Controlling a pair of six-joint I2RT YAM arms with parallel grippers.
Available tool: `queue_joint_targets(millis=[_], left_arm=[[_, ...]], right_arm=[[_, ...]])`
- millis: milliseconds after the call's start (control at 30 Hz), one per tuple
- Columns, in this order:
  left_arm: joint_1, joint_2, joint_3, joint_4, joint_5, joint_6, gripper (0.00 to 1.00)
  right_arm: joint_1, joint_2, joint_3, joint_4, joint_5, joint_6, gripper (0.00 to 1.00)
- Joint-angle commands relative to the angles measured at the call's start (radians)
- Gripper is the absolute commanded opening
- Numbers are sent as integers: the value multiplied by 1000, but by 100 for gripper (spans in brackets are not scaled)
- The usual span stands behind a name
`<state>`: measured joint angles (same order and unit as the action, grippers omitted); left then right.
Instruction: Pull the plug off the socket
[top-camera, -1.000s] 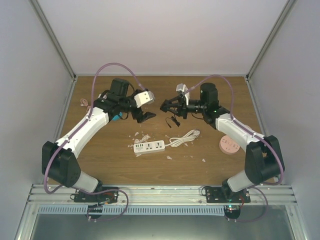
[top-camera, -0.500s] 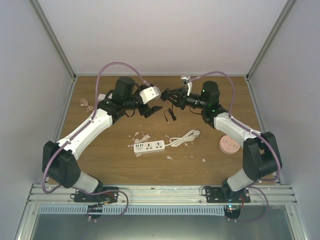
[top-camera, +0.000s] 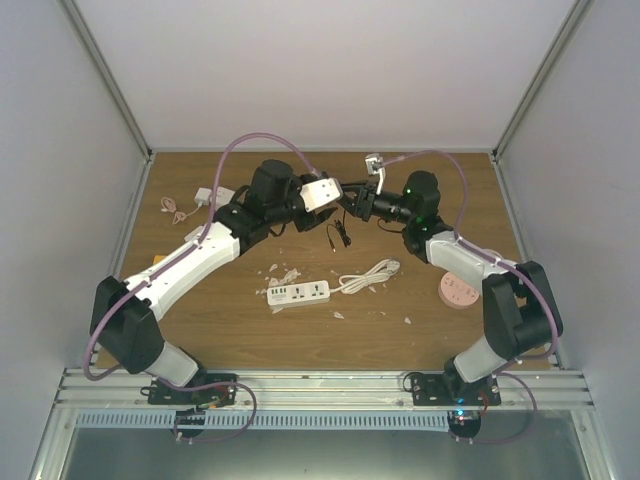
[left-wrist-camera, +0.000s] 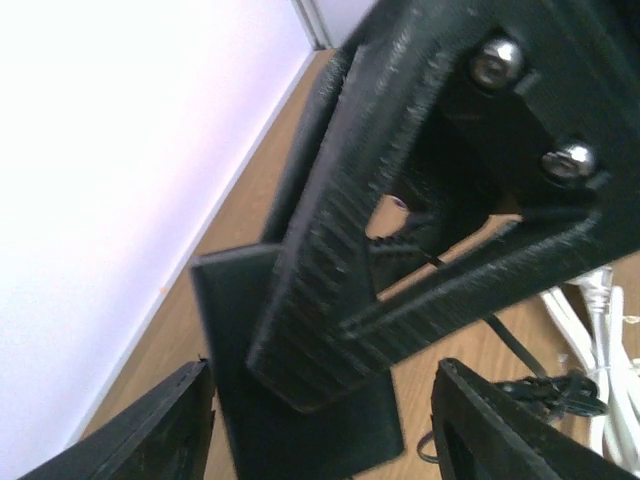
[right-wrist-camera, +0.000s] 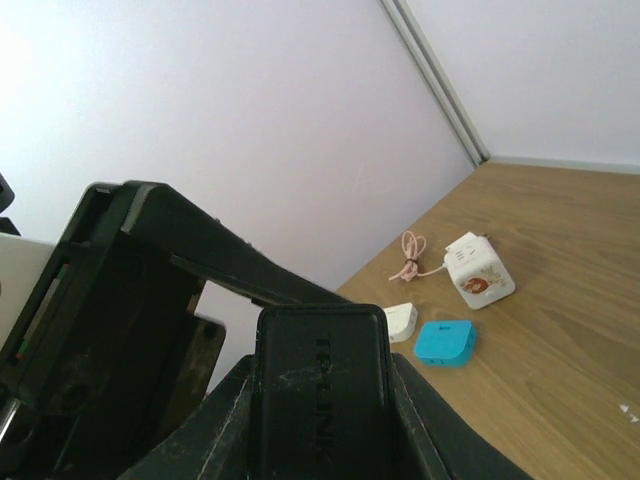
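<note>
My right gripper (right-wrist-camera: 320, 375) is shut on a black plug adapter (right-wrist-camera: 318, 400) with lettering on its face, held up in the air. A thin black cable (top-camera: 336, 234) hangs from it over the table. My left gripper (left-wrist-camera: 322, 385) is open. Its fingers (left-wrist-camera: 150, 430) stand on either side of the same black adapter (left-wrist-camera: 300, 430), apart from it. The right gripper's finger frame crosses in front of them. In the top view both grippers meet at the back middle, the left gripper (top-camera: 333, 192) against the right gripper (top-camera: 353, 202). No socket on the adapter is visible.
A white power strip (top-camera: 298, 293) with its coiled white cord (top-camera: 368, 276) lies mid-table, among white scraps. A pink round thing (top-camera: 458, 291) lies at the right. At the back left are a white cube socket (right-wrist-camera: 478, 270), a blue block (right-wrist-camera: 446, 342) and a pink cable (top-camera: 172, 208).
Both arms have swung toward the back. The left gripper has moved right until its open fingers flank the adapter held by the right gripper.
</note>
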<state>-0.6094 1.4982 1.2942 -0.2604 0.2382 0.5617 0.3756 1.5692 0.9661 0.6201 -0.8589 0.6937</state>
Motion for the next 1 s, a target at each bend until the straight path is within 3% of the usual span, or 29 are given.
queue_joint_targets(millis=[0, 167, 233, 333, 433, 567, 800, 967], left_arm=[[-21, 17, 23, 94, -75, 22, 55], [-23, 13, 23, 112, -104, 24, 42], [-23, 13, 22, 112, -110, 26, 37], [-20, 13, 22, 93, -113, 35, 29], [-12, 11, 24, 51, -98, 34, 23], [13, 3, 32, -19, -80, 33, 17], [123, -48, 31, -214, 2, 76, 14], [279, -120, -18, -342, 100, 158, 12]], right_arm=[[2, 9, -40, 123, -19, 69, 17], [6, 9, -53, 131, -28, 72, 21], [7, 9, -54, 131, -33, 72, 27], [4, 7, -48, 128, -42, 69, 45], [-2, -2, -27, 81, -50, 21, 74], [-10, -17, -14, 37, -68, -35, 98], [-41, -34, 16, -106, -87, -200, 100], [-55, -46, 15, -213, -130, -366, 100]])
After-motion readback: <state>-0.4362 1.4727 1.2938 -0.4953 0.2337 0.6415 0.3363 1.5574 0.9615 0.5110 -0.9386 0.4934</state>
